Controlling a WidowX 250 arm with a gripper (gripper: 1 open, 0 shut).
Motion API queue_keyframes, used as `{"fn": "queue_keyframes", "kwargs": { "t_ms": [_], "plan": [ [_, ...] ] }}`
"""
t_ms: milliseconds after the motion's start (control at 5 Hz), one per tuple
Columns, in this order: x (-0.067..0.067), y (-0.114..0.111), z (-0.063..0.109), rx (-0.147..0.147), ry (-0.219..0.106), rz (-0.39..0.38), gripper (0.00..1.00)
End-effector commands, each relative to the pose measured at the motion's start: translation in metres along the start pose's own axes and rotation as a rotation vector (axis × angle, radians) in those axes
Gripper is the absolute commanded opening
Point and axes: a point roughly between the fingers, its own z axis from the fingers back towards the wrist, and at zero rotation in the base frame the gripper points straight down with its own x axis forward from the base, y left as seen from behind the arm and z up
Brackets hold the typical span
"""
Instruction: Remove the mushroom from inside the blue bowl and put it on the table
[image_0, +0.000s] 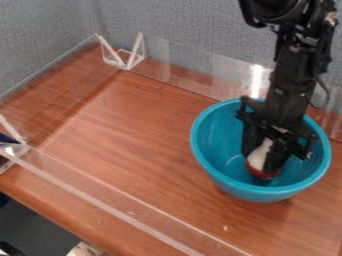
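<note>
On the reddish-brown wood-grain table (120, 130) sits the deep teal-blue plastic bowl (214, 150), walls keeping its contents from rolling. Inside we see the small toy mushroom (263, 163), cream stem and reddish cap, clamped between the jaws of the black gripper (269, 160), which reaches straight down for lifting.

The single view is small and soft, with fine detail smeared throughout. Light is even and fairly bright, seemingly from above. The wood counter (120, 120) carries a pale sheen, and the clear border wall (107, 205) catches white glints along its edges. Inside the blue bowl (221, 135) a soft shadow gathers under the dark arm (297, 70), which looks slightly blurred.
</note>
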Motion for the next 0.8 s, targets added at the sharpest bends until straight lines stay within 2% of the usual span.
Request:
{"fn": "queue_keyframes", "kwargs": {
  "t_ms": [0, 600],
  "plan": [
    [-0.004, 0.011, 0.031, 0.012, -0.085, 0.02, 0.0],
    [-0.013, 0.024, 0.037, 0.011, -0.099, 0.03, 0.0]
  ]
}}
